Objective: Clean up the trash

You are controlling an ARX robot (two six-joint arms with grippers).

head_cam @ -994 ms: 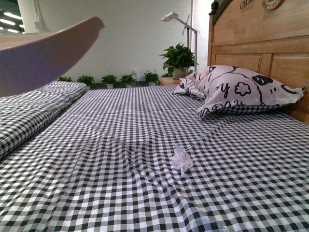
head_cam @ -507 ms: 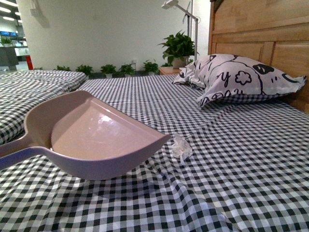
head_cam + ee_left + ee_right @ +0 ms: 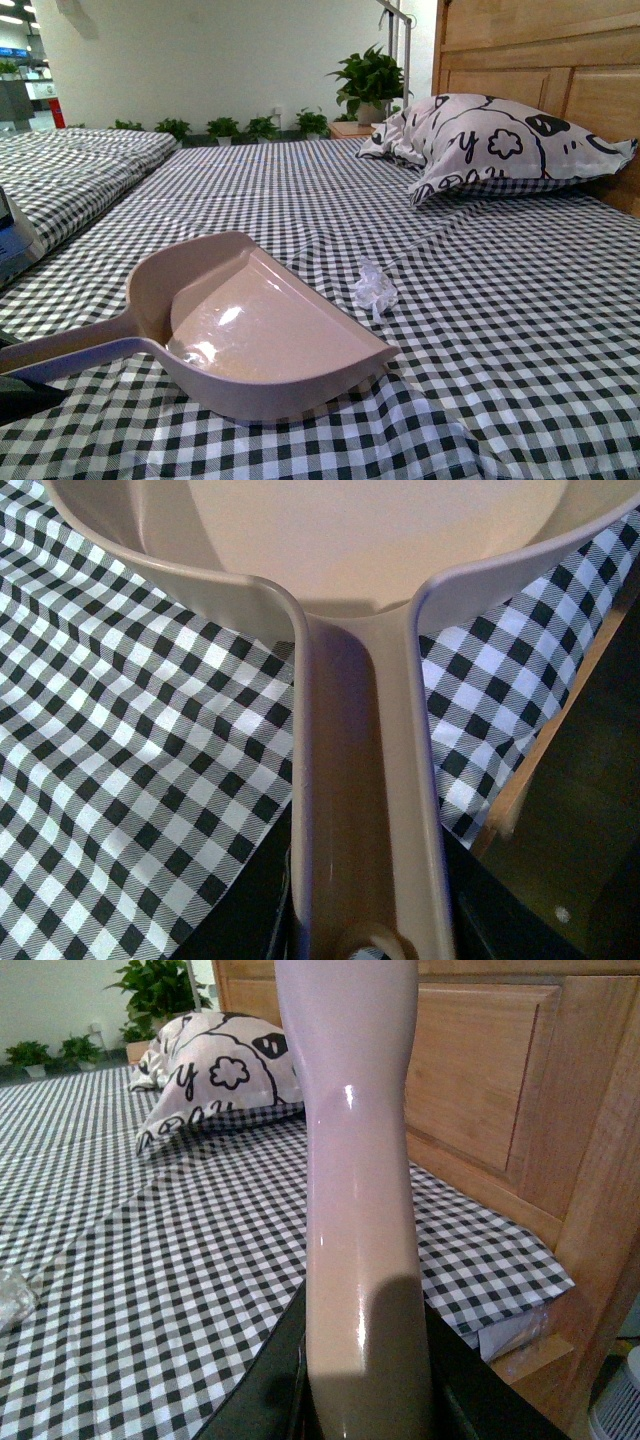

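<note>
My left claw (image 3: 368, 912), clamped on the dustpan (image 3: 265, 335), has lowered it onto the bed (image 3: 500, 330), lip near the trash (image 3: 374, 290). My right claw (image 3: 365, 1392) grips a pale handle (image 3: 350, 1160); sweeping comes next, I judge.

The dustpan (image 3: 270, 330) is glossy plastic, the bedsheet (image 3: 500, 330) matt cloth (trash (image 3: 374, 290): wrinkly film).

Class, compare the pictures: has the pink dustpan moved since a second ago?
Yes. The dustpan has come down from high at the left to the checked bedsheet, its lip now close beside the plastic wad.
</note>
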